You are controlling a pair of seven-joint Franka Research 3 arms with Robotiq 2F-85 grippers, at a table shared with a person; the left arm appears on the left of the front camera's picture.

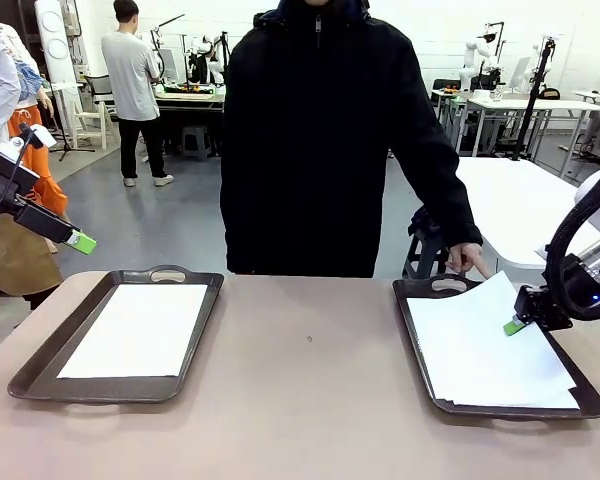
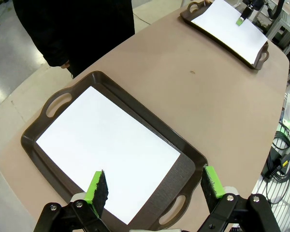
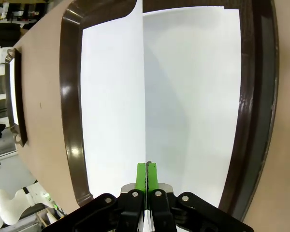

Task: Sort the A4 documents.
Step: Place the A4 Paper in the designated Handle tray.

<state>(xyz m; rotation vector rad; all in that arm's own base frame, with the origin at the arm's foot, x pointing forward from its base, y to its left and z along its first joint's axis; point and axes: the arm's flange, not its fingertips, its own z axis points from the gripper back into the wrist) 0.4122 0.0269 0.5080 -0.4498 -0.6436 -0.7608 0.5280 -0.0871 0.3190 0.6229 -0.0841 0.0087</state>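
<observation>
One top sheet (image 3: 111,96) pinched by edge in right claw (image 3: 147,175), lifting off stack below; thin, floppy, slippery; edge grip suits. Left claw (image 2: 154,188) gapes wide, empty.

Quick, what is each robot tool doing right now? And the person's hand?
Left tool: open, holding nothing, above the left tray.
Right tool: shut on the top paper sheet's edge.
Person's hand: resting at the right tray's handle.
</observation>
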